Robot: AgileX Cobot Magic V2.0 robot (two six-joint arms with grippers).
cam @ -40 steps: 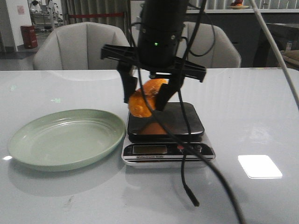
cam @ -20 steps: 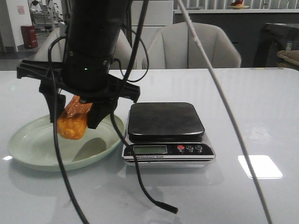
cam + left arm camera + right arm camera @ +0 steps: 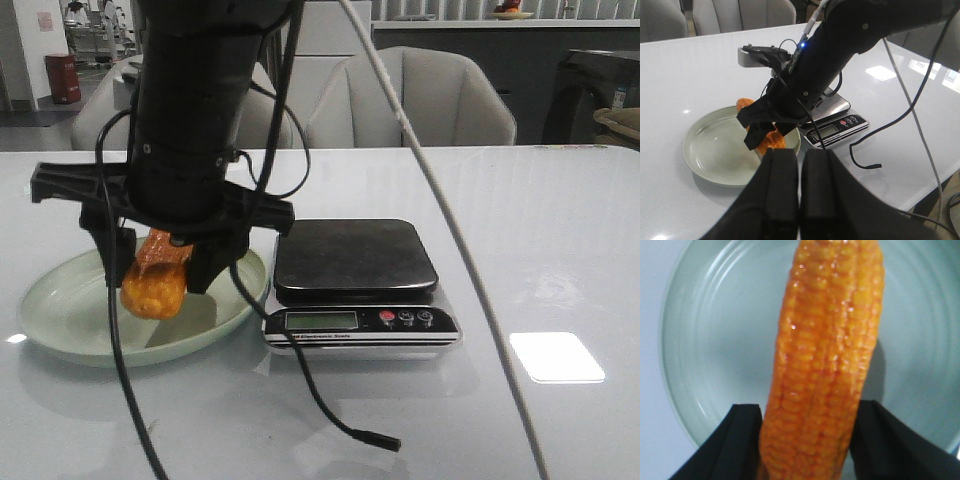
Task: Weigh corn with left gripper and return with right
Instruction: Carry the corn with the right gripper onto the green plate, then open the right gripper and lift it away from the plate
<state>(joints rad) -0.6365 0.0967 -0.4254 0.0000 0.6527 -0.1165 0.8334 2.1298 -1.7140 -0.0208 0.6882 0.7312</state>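
Right tool (image 3: 160, 275) hangs over the green plate (image 3: 70, 310), its two black fingers pinching the corn (image 3: 155, 287) by the flanks. The cob is tilted, its lower end poking out below the fingertips and close over the plate's floor; I cannot tell whether it touches. The wrist view confirms it: corn (image 3: 825, 365) is clamped between the pads with the plate (image 3: 705, 340) directly beneath.

Left tool (image 3: 799, 195) is pulled well back, fingers pressed together, holding nothing.

Now the risks. That cob is glossy and round and held near one end, so in my judgement it could pivot or slip out before the fingers spread. If it is let go at this tilt, it may land end-first, topple and roll toward the rim, perhaps over it. The plate is shallow and light-looking, so a downward push from the tool could skid it across the slick top. There's also a loose black cable (image 3: 330, 410) dangling from the arm, its end lying in front of the scale (image 3: 355, 262) just beside the tool; a swing of the arm could drag it across the scale or snag it.

The surface (image 3: 540, 230) is white, glossy and mirror-like, with a bright patch of light reflected on it. Beyond the tool stand grey upholstered chairs (image 3: 440, 95), and farther back a red bin (image 3: 62, 78) on the floor of a dim room.
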